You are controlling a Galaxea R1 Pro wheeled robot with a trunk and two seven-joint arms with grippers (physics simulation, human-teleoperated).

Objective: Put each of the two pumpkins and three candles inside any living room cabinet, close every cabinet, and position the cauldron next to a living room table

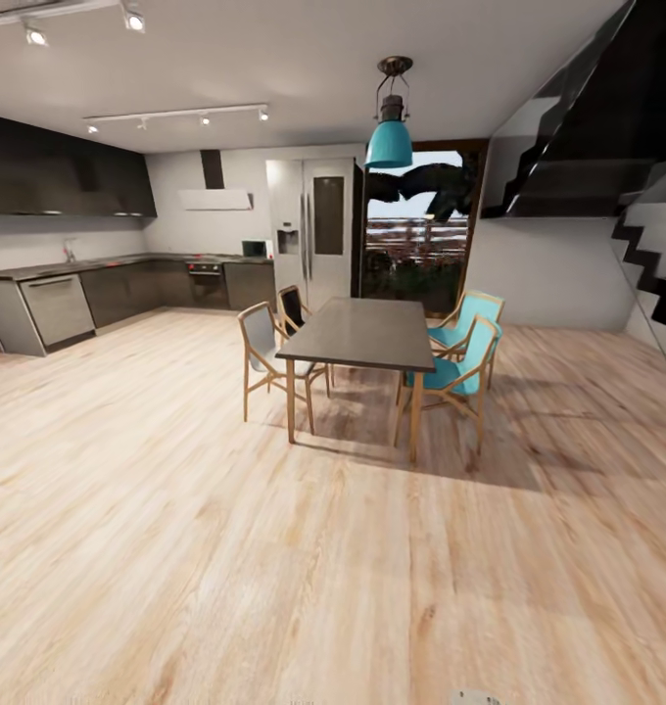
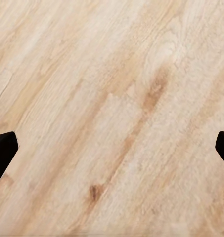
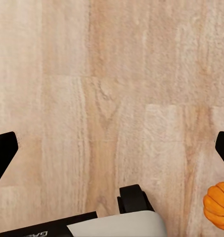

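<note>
One orange ribbed pumpkin (image 3: 218, 205) lies on the pale wood floor at the edge of the right wrist view, close to my white and black base (image 3: 116, 224). My right gripper (image 3: 112, 153) hangs open over bare floorboards, its dark fingertips (image 3: 3, 150) far apart and nothing between them. My left gripper (image 2: 112, 150) is open too, above plain floor, with only the tips of its black fingers (image 2: 2, 148) in sight.
Ahead in the head view stands a tall dark dining table (image 1: 362, 333) with wooden chairs (image 1: 264, 357), two of them teal (image 1: 460, 367). Grey kitchen cupboards (image 1: 98, 294) and a fridge (image 1: 313, 230) line the back left. A staircase (image 1: 656, 255) rises at the right. Wide wood floor (image 1: 274, 548) lies before me.
</note>
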